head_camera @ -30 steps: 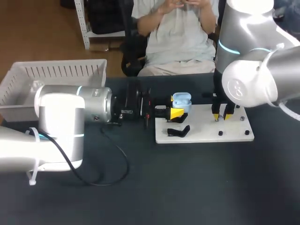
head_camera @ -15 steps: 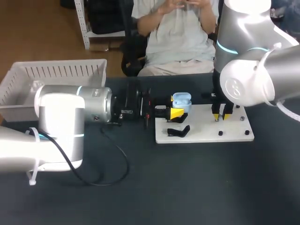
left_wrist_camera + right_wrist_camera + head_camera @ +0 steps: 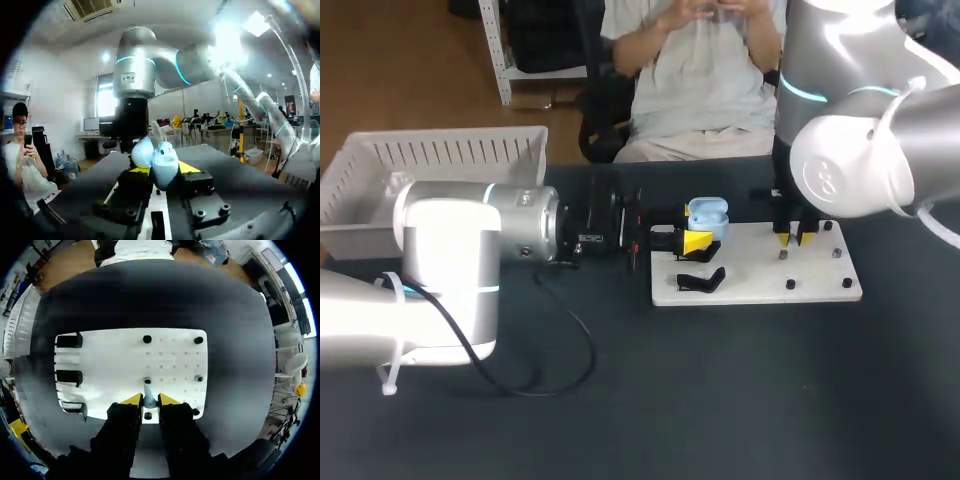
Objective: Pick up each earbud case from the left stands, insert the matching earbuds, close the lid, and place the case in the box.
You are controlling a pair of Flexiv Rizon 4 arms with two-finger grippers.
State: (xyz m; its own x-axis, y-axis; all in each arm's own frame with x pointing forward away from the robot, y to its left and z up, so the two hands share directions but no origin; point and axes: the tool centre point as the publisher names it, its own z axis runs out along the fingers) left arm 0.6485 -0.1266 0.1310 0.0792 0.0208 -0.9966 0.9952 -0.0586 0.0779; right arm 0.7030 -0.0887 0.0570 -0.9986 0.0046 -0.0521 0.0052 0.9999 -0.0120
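Since you read from the left, left gripper (image 3: pixel 694 241): clamped on the open-lidded earbud case (image 3: pixel 707 212), at the white board's (image 3: pixel 760 285) 10 o'clock corner.
Right gripper (image 3: pixel 794 238): pinching an earbud (image 3: pixel 148 396), now lifted slightly off the board at 2 o'clock.
Meaning: earbud looks freed; you insert next.

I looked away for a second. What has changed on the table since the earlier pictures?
The right end effector has shifted slightly upward in the head view, over the white board, with an earbud pinched between its fingers. The left end effector and its open blue case stayed put.
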